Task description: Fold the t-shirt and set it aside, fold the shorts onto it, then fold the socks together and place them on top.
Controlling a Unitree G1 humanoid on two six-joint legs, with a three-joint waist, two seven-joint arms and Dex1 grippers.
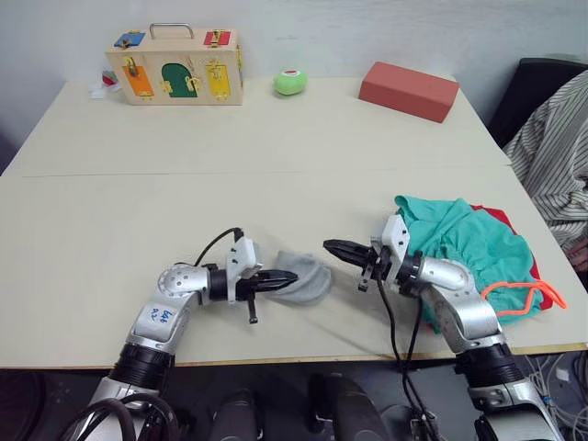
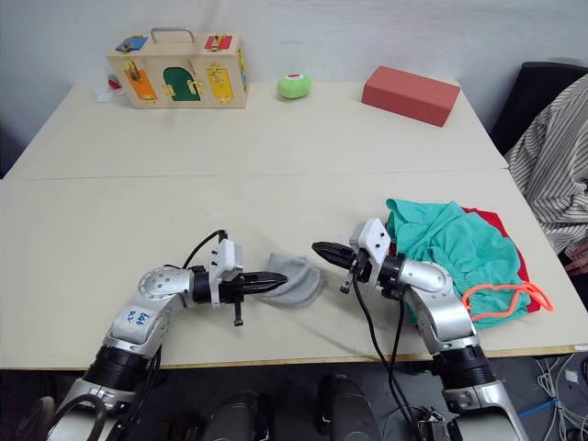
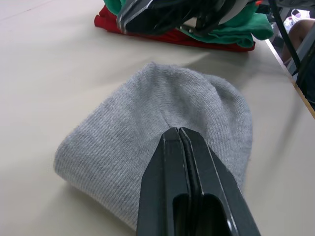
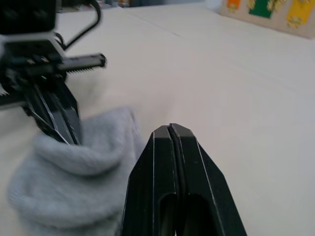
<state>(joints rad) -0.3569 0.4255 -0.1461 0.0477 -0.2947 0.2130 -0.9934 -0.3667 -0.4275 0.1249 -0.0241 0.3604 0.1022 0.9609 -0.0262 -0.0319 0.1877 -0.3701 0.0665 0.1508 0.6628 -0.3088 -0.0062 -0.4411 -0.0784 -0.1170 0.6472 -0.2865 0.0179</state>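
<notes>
Left gripper [image 1: 287, 278] pinches the folded socks [image 1: 306, 278]; right gripper [image 1: 333, 246], fingers together, holds nothing; a one-sided lift could unfold them.

Soft ribbed knit on the socks [image 3: 162, 147], matt grey, slightly fuzzy. Smooth crumpled cloth on the shorts [image 1: 459, 243], with a corded drawstring [image 1: 524, 299]; matt red cloth on the t-shirt [image 1: 501, 219]. Glossy black plastic on the left gripper [image 3: 189, 182] and right gripper [image 4: 174, 187]. Smooth matt table [image 1: 138, 211]. Pale wood on the latch box [image 1: 175, 69].
</notes>
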